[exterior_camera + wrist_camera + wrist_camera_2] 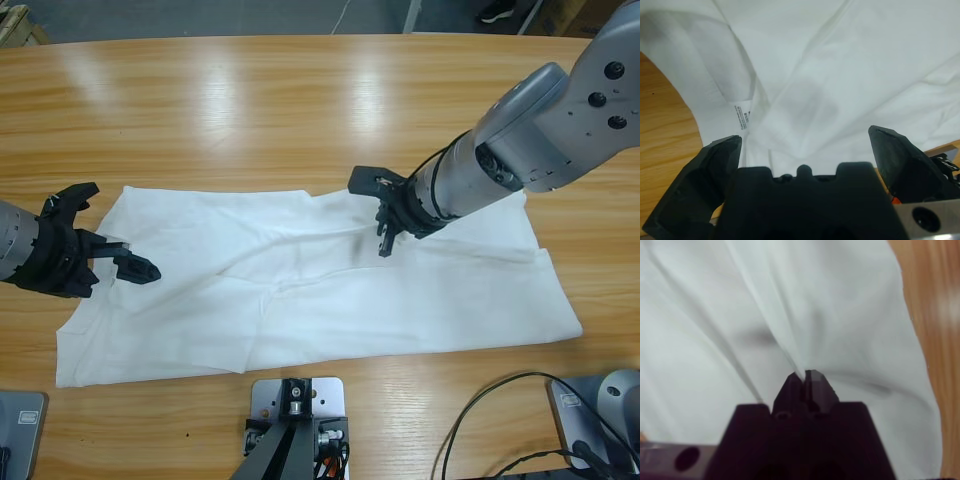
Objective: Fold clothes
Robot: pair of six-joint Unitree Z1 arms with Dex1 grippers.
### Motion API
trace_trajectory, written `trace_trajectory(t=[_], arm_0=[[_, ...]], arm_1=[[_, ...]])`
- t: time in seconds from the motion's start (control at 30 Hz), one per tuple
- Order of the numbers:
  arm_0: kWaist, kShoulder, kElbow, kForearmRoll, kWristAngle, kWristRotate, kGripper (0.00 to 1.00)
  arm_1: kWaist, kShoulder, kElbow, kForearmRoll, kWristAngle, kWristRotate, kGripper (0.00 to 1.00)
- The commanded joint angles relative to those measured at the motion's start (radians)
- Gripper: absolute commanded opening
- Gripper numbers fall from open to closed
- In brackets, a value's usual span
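Black jaws of the right gripper (807, 380) are pressed together on a pinch of white cloth, and folds fan out from that pinch in the right wrist view. In the high view this gripper (385, 222) sits over the T-shirt (300, 285) a little right of the shirt's middle, its silver-grey arm (530, 130) coming in from the table's far right corner.

The left gripper (805, 150) stands with its jaws spread wide and nothing between them — only the shirt lying beneath. From above it (100, 225) is at the shirt's left end, one jaw over the cloth and the other out over bare wood.

The shirt lies spread and creased across the middle of the wooden table (300, 100), its long side running left to right, well back from the near edge.

Only the left wrist view shows a small white sewn-in label (741, 116) with tiny dark print, too small to read, beside a curved hem where the wood shows through. The chest logo is not visible in any view.
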Motion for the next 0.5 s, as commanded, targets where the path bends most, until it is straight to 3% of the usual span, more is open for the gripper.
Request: trace_trajectory(t=[0.03, 0.07, 0.17, 0.3, 0.4, 0.5], arm_0=[[-0.011, 0.027, 0.029, -0.014, 0.015, -0.004, 1.0], [-0.011, 0.027, 0.029, -0.015, 0.015, -0.007, 1.0], [-0.011, 0.024, 0.026, -0.015, 0.021, -0.029, 1.0], [-0.011, 0.012, -0.011, -0.016, 0.048, -0.053, 1.0], [-0.011, 0.031, -0.016, -0.022, 0.05, -0.041, 1.0], [-0.015, 0.077, 0.027, -0.076, 0.046, -0.008, 1.0]], arm_1=[[0.065, 0.091, 0.029, -0.018, 0.038, 0.054, 0.138], [0.073, 0.094, 0.029, -0.027, 0.045, 0.077, 0.409], [0.082, 0.076, 0.029, -0.04, 0.062, 0.138, 0.673], [0.082, -0.023, 0.03, -0.024, 0.032, 0.191, 0.838], [0.068, -0.101, 0.027, 0.02, -0.08, 0.191, 0.947], [0.022, -0.151, 0.046, 0.042, -0.166, 0.185, 0.984]])
